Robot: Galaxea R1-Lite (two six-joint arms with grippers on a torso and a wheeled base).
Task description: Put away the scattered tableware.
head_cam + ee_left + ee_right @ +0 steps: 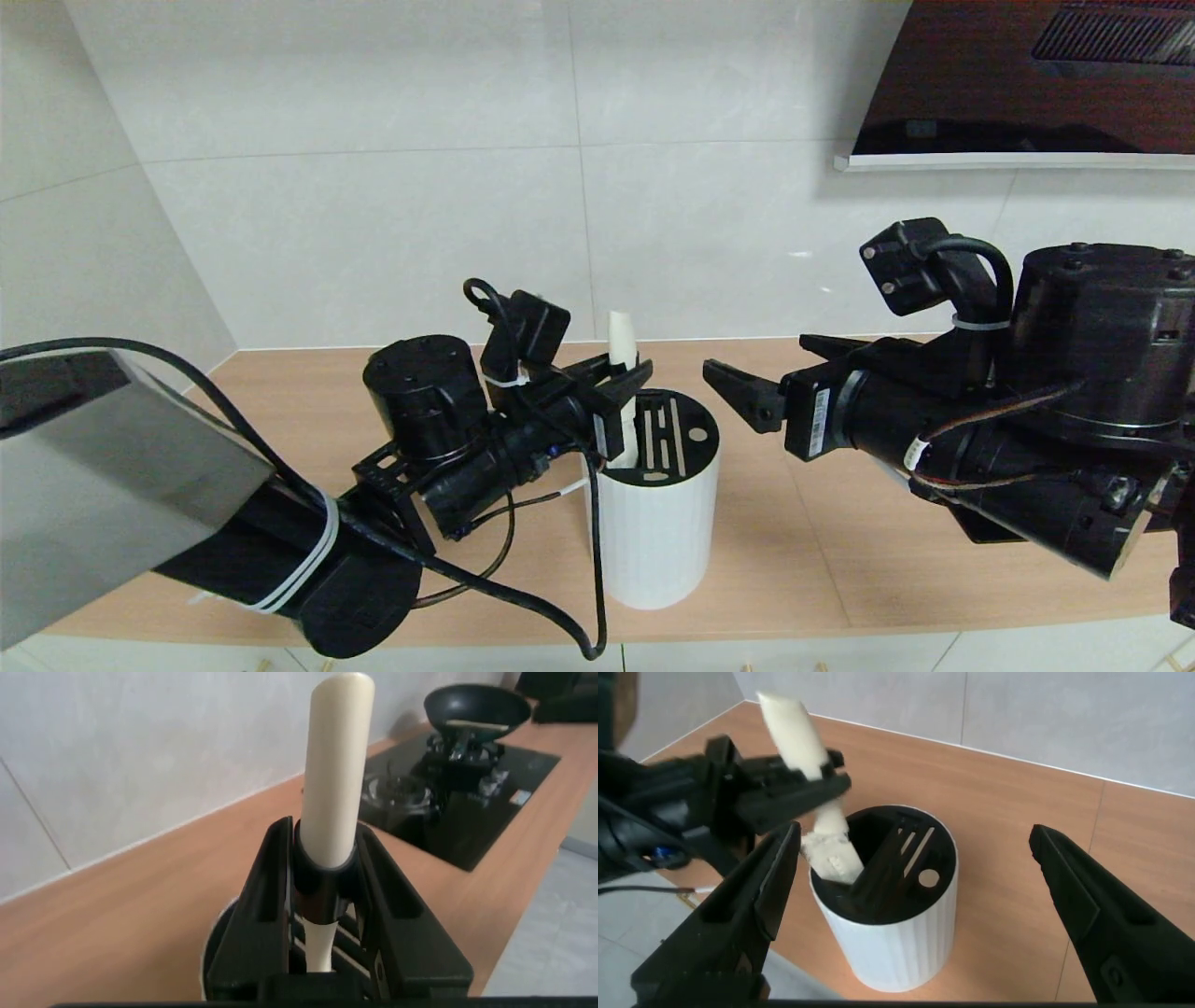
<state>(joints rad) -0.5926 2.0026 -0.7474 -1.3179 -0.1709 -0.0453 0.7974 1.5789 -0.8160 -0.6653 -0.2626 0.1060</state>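
Cream-handled utensil (623,347) stands upright at frame centre, clamped by the left gripper (624,385), its lower end in the slotted holder (658,532) directly below; right gripper (757,357), right of centre, hangs open and empty.

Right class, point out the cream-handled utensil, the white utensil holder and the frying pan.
cream-handled utensil (334,765): left wrist view, upper handle.
white utensil holder (658,541): head view, side wall.
frying pan (476,705): left wrist view, dark bowl.

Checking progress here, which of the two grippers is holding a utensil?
The left gripper, shut on the cream-handled utensil standing in the white utensil holder; the right gripper hangs open and empty beside it.
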